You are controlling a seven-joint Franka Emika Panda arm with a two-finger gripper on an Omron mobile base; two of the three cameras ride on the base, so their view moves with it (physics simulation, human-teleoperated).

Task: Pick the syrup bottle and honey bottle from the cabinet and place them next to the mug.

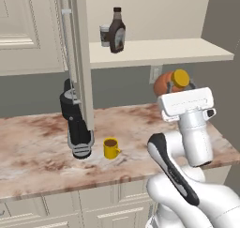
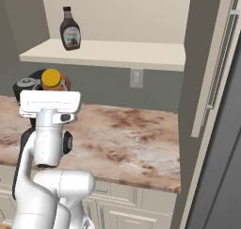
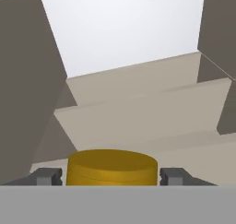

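While the pincer stands part-way open, its two dark fingertips flank the yellow cap of the honey bottle, one tip at each side of the cap; a narrow gap shows between each tip and the cap in the hand view, so actual contact cannot be confirmed there; in both base views the bottle rides clear of the counter directly beyond the white hand, so it reads as gripped and carried; honey bottle count: one, orange-brown body, cap toward the camera; syrup bottle count: one, upright on the pale shelf board of the cabinet, above the pincer and off to its left; just beside it, further left, one small white-lidded paper cup, touching or nearly so, cannot tell which; mug count: one, bright yellow, dark brown inside, upright on the marbled counter, below the pincer and well to its left; near the mug on its far-left side, one dark appliance on the counter, partly behind the open cabinet door; shelf contents as seen: syrup bottle and paper cup, two items; one wall outlet on the grey backsplash below the shelf.
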